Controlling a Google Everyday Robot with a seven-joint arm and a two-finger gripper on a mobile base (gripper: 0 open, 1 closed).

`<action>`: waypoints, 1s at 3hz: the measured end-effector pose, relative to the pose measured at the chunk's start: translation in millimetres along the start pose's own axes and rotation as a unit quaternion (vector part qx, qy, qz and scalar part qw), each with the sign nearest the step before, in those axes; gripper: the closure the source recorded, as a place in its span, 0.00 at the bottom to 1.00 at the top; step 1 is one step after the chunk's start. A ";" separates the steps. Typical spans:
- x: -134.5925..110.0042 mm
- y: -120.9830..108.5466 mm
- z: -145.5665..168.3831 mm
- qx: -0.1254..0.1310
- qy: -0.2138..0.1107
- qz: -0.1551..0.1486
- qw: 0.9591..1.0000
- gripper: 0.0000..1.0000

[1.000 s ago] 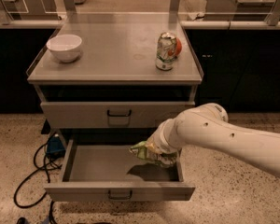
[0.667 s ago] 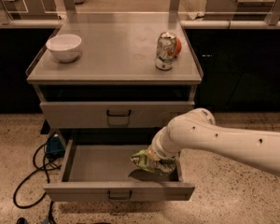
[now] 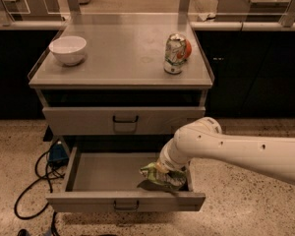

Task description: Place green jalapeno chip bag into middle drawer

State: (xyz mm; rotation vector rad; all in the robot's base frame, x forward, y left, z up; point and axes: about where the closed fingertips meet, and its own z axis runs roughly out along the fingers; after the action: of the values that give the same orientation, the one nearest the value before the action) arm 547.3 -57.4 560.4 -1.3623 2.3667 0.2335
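Note:
The green jalapeno chip bag (image 3: 161, 178) is a crumpled light-green foil bag. It hangs low inside the open middle drawer (image 3: 108, 177), at its right front corner, just behind the front panel. My gripper (image 3: 169, 170) is at the end of the white arm, which reaches in from the right. It is shut on the top of the bag and is mostly hidden by the wrist. The drawer's front panel with its wire handle (image 3: 125, 205) is pulled out toward me.
A closed drawer (image 3: 125, 120) sits above the open one. On the cabinet top (image 3: 123, 53) stand a white bowl (image 3: 68, 49) at the left and a green-and-white drink can (image 3: 175, 54) at the right. Black cables (image 3: 32, 181) lie on the floor at the left.
My arm has lowered and shifted slightly left, carrying the bag deeper into the open drawer. The bowl and the can have not moved.

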 end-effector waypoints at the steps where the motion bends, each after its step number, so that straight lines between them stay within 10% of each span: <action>1: 8.8 -9.4 8.5 -0.016 -0.002 0.015 1.000 0.90; 3: -33.4 -14.1 129.1 -0.137 -0.005 0.008 0.991 0.84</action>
State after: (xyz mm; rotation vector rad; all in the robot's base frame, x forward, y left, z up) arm 607.3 5.1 458.1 -1.4566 2.4044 0.5882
